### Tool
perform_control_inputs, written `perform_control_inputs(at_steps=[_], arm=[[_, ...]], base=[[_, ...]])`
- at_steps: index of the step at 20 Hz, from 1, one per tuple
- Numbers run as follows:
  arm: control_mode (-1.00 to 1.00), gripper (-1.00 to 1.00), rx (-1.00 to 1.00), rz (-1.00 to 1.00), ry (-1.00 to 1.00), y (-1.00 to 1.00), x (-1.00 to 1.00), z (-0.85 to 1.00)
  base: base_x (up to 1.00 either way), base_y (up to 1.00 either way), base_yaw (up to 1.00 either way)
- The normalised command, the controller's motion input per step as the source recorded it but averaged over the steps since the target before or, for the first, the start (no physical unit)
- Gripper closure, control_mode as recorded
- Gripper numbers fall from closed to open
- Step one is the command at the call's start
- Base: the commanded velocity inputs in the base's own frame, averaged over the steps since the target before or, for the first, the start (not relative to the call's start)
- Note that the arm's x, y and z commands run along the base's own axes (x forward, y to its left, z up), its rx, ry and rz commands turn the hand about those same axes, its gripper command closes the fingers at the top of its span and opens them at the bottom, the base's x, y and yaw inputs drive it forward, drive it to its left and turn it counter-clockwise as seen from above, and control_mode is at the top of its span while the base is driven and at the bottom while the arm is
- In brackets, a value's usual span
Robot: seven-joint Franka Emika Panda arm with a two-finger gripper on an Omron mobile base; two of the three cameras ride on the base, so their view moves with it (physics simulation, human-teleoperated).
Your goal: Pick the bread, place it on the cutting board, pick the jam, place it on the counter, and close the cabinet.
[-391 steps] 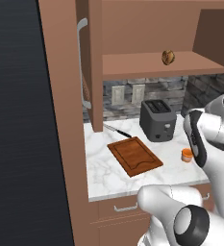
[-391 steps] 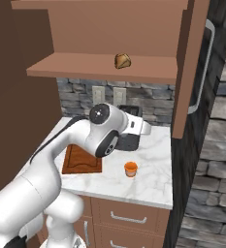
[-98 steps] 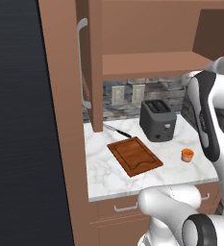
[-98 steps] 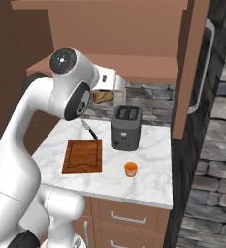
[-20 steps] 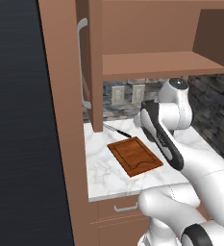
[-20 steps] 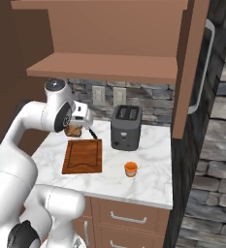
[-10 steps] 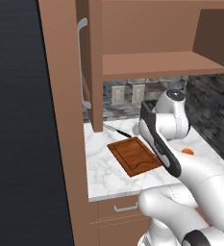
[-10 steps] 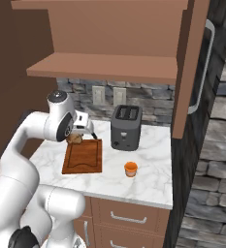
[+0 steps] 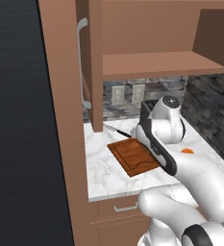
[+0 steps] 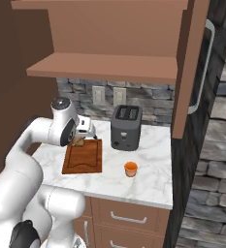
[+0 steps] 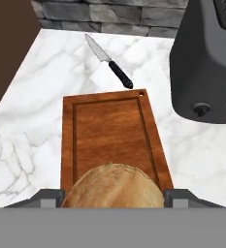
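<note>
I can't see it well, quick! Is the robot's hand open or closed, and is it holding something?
Hand: closed on the bread, holding it just over the cutting board.

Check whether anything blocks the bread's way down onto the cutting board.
Nothing visible does. The bread sits between the gripper's fingers above the cutting board, whose surface is bare. The knife and toaster lie off the board.

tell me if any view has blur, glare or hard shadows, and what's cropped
Hand view: sharp, flat rendered light, no glare; the bread is cropped by the bottom band, the toaster by the right edge. Left base view: dark wall at left, robot arm hides the toaster. Right base view: soft shade under the shelf.
</note>
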Motion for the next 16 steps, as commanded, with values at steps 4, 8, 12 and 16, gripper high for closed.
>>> perform_control_inputs(at_steps=[4, 8, 12, 16], arm=[[-1.00, 1.00, 0.00, 0.00, 0.00, 0.03, 0.20, -0.15], [-1.00, 1.00, 0.00, 0.00, 0.00, 0.06, 0.21, -0.18], [-1.00, 1.00, 0.00, 0.00, 0.00, 0.07, 0.22, -0.19], [-1.00, 1.00, 0.00, 0.00, 0.00, 0.03, 0.21, -0.21]], base=[[0.00, 0.00, 0.00], [0.00, 0.00, 0.00], [0.00, 0.00, 0.00], [0.00, 0.00, 0.00]])
